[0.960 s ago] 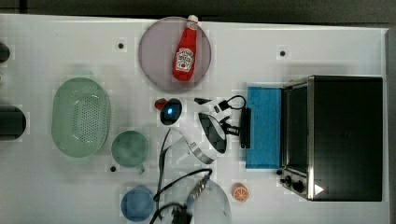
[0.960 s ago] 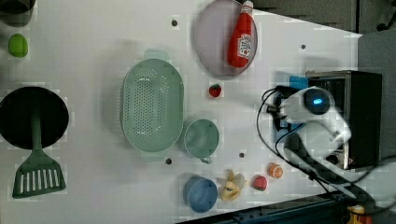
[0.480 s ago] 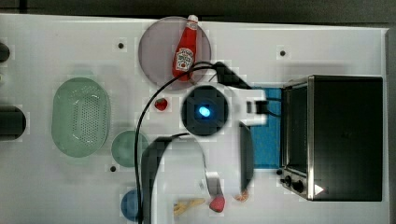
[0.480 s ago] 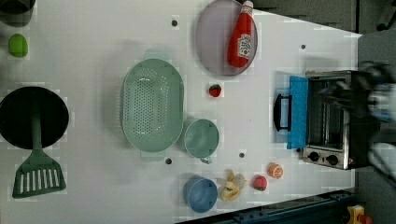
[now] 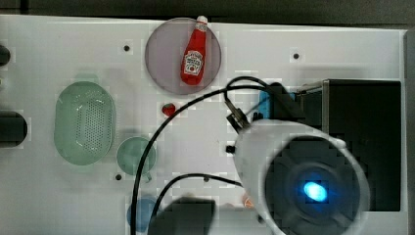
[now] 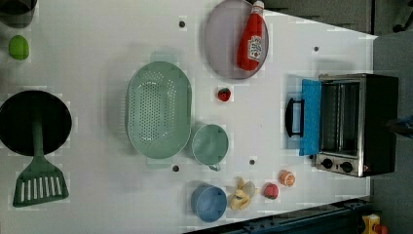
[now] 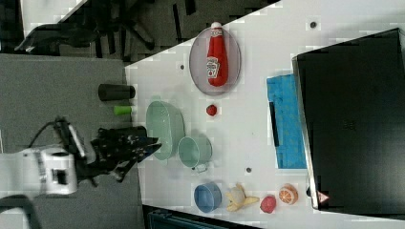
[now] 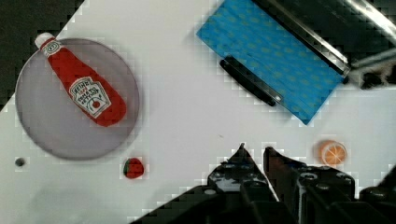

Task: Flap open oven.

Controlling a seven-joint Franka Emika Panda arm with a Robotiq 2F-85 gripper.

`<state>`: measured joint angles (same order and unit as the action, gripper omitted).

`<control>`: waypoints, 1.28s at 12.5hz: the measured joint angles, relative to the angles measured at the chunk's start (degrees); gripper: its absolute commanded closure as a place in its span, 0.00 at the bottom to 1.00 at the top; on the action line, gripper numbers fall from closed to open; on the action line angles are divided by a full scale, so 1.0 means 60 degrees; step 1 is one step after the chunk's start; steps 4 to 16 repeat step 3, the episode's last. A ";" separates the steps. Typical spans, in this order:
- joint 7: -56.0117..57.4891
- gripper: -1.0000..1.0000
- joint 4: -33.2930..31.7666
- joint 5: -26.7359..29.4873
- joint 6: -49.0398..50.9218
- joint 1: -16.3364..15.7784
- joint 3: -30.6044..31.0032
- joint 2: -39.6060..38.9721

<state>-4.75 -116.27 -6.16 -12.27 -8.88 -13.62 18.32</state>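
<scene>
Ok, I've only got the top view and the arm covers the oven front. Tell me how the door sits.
Observer: In the left view the oven has its door flapped fully down, lying flat, the inside exposed.
Operator: Give me the gripper.
Observer: In the wrist view the gripper holds nothing, fingertips close together, clear of the handle.
Operator: Report anything by the knobs.
Observer: An orange slice lies on the table beside that corner.

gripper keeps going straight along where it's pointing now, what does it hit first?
Judging by the wrist view, the gripper points down at bare white table, between the oven door and the plate. Depth unclear.
</scene>
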 measured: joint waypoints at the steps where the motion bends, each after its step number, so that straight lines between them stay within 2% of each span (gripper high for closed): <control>1: 0.0000 0.83 0.0373 0.0064 0.0274 0.0000 -0.0076 -0.0002; 3: 0.0000 0.83 0.0821 -0.0008 0.0445 0.0010 -0.0076 -0.0086; 16: 0.0000 0.83 0.0821 -0.0008 0.0445 0.0010 -0.0076 -0.0086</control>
